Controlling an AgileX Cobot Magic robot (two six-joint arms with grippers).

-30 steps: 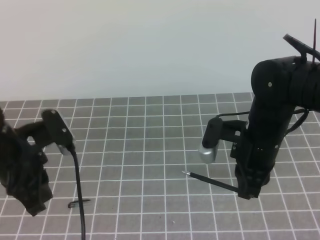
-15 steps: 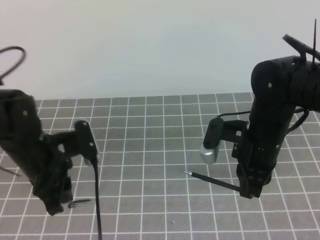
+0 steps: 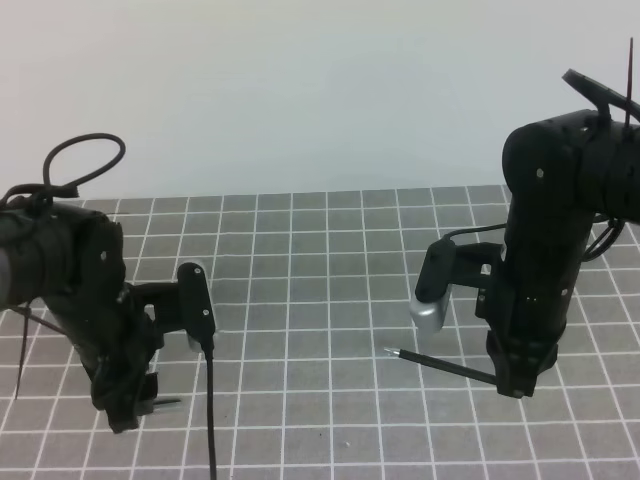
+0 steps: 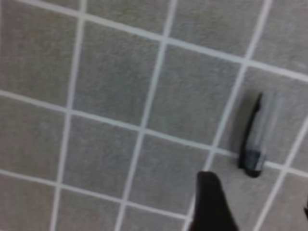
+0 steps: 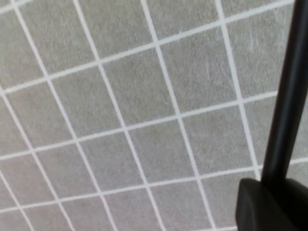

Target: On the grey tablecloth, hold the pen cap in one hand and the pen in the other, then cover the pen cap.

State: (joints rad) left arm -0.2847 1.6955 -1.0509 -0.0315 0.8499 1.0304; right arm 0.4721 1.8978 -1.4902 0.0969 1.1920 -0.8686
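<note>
The pen cap (image 4: pixel 255 137) lies flat on the grey tablecloth (image 3: pixel 300 300); in the high view the cap (image 3: pixel 168 404) shows just right of my left gripper (image 3: pixel 125 413). The left gripper is open and low over the cloth. In the left wrist view one fingertip (image 4: pixel 211 202) is just below and left of the cap, not touching it. My right gripper (image 3: pixel 515 382) is shut on the pen (image 3: pixel 440 366) and holds it slightly above the cloth, silvery tip pointing left. In the right wrist view the pen (image 5: pixel 288 96) runs up from a finger (image 5: pixel 264 207).
A black cable (image 3: pixel 210 410) hangs from the left wrist camera (image 3: pixel 195 310) down past the cap. The right wrist camera (image 3: pixel 432 290) juts left from the right arm. A pale wall stands behind the cloth's far edge.
My left arm has swung in from the left edge, to the right and down, until its gripper is beside the cap. The right gripper with the pen has shifted slightly right.
</note>
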